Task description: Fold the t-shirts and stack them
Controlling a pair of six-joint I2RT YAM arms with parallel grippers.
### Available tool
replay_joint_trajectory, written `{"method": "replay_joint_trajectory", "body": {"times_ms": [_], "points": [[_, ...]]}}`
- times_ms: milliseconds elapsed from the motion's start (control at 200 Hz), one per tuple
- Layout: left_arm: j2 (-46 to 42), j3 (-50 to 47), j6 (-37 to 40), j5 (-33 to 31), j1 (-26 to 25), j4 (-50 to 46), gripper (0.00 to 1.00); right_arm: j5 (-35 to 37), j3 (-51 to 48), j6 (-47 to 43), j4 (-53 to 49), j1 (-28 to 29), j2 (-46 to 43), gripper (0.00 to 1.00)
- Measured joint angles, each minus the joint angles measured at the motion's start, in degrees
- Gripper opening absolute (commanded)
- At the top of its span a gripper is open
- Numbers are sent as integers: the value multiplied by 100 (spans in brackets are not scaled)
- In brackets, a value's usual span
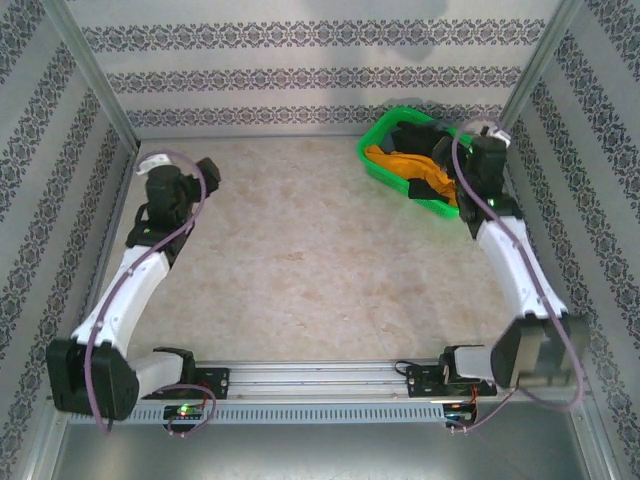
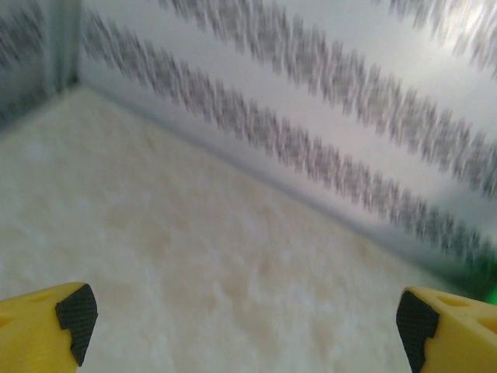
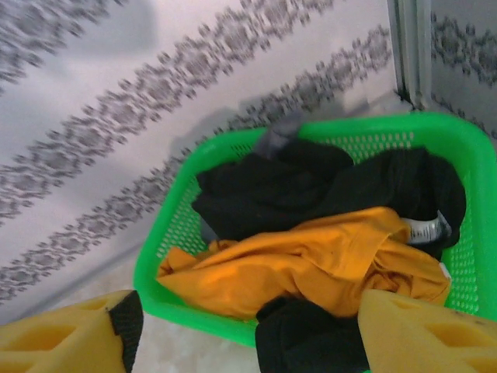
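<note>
The t-shirts lie bunched in a green basket (image 1: pixel 375 160) at the table's back right. An orange t-shirt (image 3: pixel 311 260) is on top at the front, and black t-shirts (image 3: pixel 287 186) lie behind it. Another black fold (image 3: pixel 311 338) hangs over the basket's near rim (image 3: pixel 194 311). My right gripper (image 3: pixel 248 342) hovers at that rim, open, with the black fold and the orange cloth between its yellow fingers (image 3: pixel 78 338), not pinched. From above, the right gripper (image 1: pixel 462 150) is over the basket's right side. My left gripper (image 1: pixel 200 175) is open over bare table at the back left, fingers (image 2: pixel 46 326) wide apart.
The beige table (image 1: pixel 320 260) is boxed in by patterned walls at the back and both sides. The basket sits in the back right corner, close to the wall (image 3: pixel 116 132). The left wrist view faces the back wall (image 2: pixel 311 116) and its left corner.
</note>
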Motion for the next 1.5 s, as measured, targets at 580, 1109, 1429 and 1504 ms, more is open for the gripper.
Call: {"method": "replay_joint_trajectory", "body": {"times_ms": [580,1109,1429,1504], "points": [[474,184,-597,1261,-1220,-647,72,-549,2911,1029,-1888,-4,3853,63],[-63,186,-603,1314,-1233,-1075,60,-610,2951,981,-1464,-13,4026,0],[-129,186,-590,1222,-1233,-1165,59,-85,2817,343,-833,494,1624,0],[-120,186,-590,1161,-1235,-1165,59,-63,2988,280,-704,577,1244,0]]}}
